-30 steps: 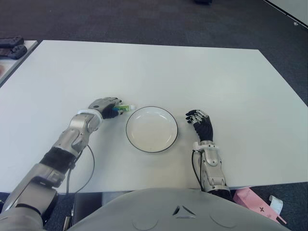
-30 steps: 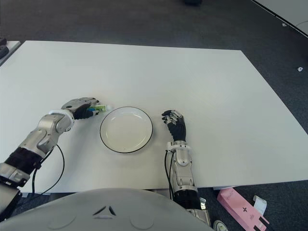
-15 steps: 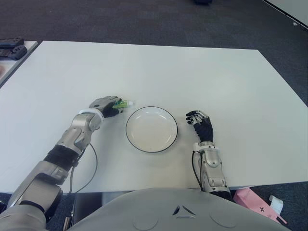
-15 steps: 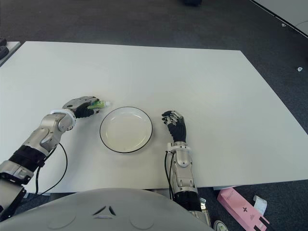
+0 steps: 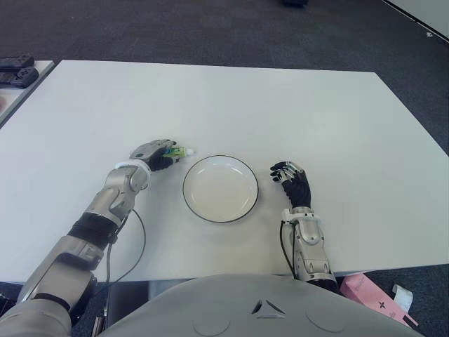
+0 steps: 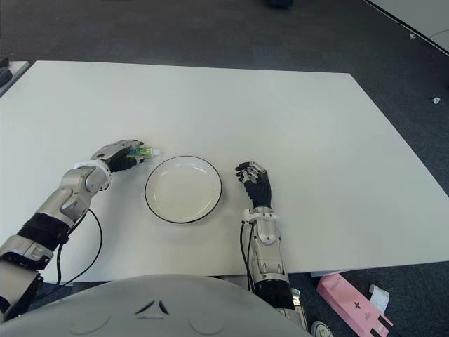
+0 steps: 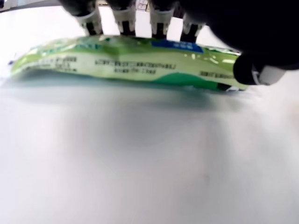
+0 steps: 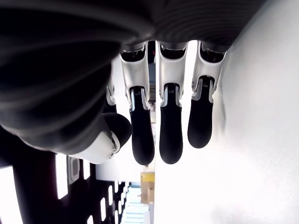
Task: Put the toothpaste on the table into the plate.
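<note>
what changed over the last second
The left hand, open around the toothpaste, moved slightly away from the robot along the table, taking the tube with it. The plate and the right hand, open beside it, stayed put.

A white table fills most of the view, with dark carpet beyond its far edge. The left hand shows left of a white plate with a dark rim, its fingers spread open around a green toothpaste tube whose white cap end points toward the plate's far left rim. The tube sits just outside the plate. The right hand shows right of the plate, fingers loosely extended, holding nothing. A pink box lies on the floor near the table's near right corner. Dark objects sit on another surface at the far left.
</note>
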`<state>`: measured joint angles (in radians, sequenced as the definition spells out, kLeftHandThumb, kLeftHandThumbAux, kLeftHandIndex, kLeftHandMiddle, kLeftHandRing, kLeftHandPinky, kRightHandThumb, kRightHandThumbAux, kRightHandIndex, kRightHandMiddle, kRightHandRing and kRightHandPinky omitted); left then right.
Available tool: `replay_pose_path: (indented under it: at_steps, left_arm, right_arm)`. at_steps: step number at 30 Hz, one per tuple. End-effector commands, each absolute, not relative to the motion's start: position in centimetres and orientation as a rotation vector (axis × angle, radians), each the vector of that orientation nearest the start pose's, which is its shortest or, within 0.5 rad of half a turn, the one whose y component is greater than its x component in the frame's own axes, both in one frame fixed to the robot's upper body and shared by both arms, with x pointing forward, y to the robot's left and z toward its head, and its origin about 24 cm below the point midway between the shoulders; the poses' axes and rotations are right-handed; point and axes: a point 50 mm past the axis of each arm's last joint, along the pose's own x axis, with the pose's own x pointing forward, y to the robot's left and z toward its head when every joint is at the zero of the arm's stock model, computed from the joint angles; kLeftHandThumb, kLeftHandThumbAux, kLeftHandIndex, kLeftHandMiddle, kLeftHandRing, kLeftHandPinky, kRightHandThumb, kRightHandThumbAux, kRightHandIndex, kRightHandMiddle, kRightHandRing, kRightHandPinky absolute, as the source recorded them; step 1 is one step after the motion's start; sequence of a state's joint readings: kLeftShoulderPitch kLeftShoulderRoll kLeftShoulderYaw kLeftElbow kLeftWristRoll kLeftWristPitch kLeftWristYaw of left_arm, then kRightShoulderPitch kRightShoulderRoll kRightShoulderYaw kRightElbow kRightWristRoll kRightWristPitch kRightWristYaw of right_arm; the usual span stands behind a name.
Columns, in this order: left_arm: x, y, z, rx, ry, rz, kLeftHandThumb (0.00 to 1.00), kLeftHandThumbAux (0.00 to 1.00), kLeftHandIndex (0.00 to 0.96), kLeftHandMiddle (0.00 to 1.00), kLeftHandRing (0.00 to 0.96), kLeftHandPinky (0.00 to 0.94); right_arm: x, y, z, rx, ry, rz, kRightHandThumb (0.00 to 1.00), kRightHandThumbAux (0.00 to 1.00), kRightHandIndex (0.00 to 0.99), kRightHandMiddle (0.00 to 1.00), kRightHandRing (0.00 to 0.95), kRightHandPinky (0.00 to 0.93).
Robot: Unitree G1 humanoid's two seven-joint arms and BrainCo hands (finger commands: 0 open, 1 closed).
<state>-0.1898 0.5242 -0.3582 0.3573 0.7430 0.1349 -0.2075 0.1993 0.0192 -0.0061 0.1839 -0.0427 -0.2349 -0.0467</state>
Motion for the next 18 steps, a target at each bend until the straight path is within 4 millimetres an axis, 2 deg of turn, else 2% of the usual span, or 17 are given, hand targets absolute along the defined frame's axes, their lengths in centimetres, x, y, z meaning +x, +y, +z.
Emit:
replay_pose_path:
  at_steps: [1, 5, 11, 18]
  left_arm:
    - [23.85, 22.51, -4.67, 1.271, 0.609, -0.477, 0.549, 0.181, 0.000, 0.000, 0.000, 0.000]
    - [23.76, 22.59, -4.91, 1.258, 0.602, -0.458, 0.547, 0.194, 0.000, 0.000, 0.000, 0.012]
    - [23.75, 22.65, -5.14, 1.246, 0.577, -0.428, 0.558, 0.218, 0.000, 0.000, 0.000, 0.086]
    - [23.79, 22.68, -5.27, 1.227, 0.545, -0.385, 0.616, 0.247, 0.000, 0.000, 0.032, 0.180]
  right_arm:
    - [18.86, -16.18, -3.88, -0.023, 0.259, -0.109, 0.710, 0.733, 0.427, 0.478, 0.473, 0.464]
    - [18.91, -16.20, -3.89, -0.024, 0.261, -0.113, 0.711, 0.732, 0.427, 0.474, 0.468, 0.462]
    - [18.95, -16.19, -3.90, -0.025, 0.258, -0.114, 0.710, 0.732, 0.427, 0.476, 0.472, 0.473]
    - [18.97, -16.20, -3.91, -0.025, 0.253, -0.115, 0.710, 0.732, 0.427, 0.482, 0.481, 0.485]
